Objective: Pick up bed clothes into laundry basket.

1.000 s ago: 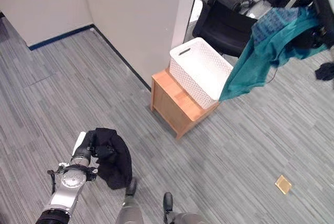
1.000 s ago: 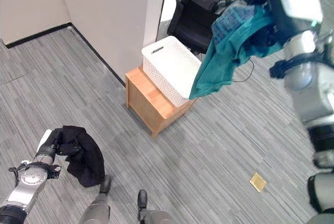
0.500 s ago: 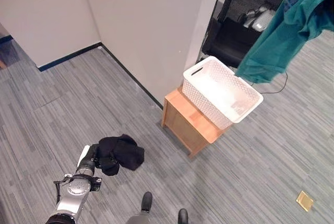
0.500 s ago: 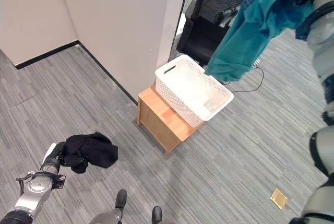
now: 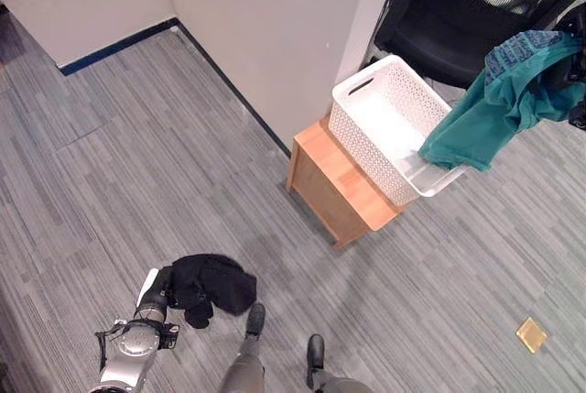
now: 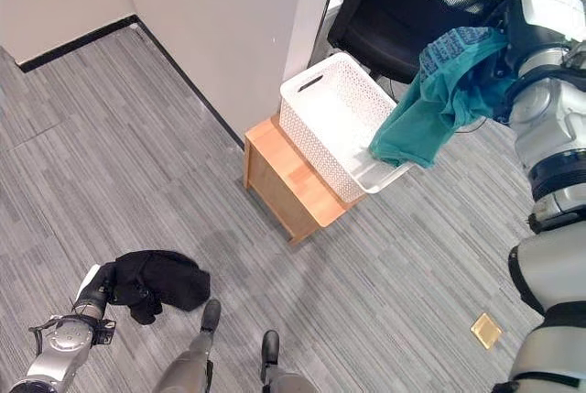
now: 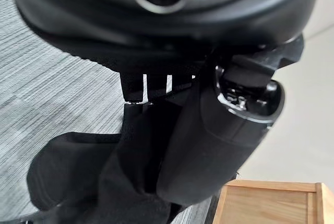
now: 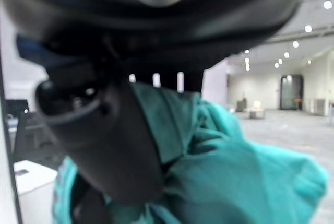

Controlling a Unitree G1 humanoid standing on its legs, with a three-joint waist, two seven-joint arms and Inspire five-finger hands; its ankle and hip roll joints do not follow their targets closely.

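Basket sits just below and left of the right hand, clenched on the dangling teal garment; the left hand grips black clothing.

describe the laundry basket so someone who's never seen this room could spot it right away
Find the white wall corner; at its foot stands a small wooden stand. The laundry basket sits on top: white, rectangular, perforated sides, slot handle, with a teal garment hanging at its right end.
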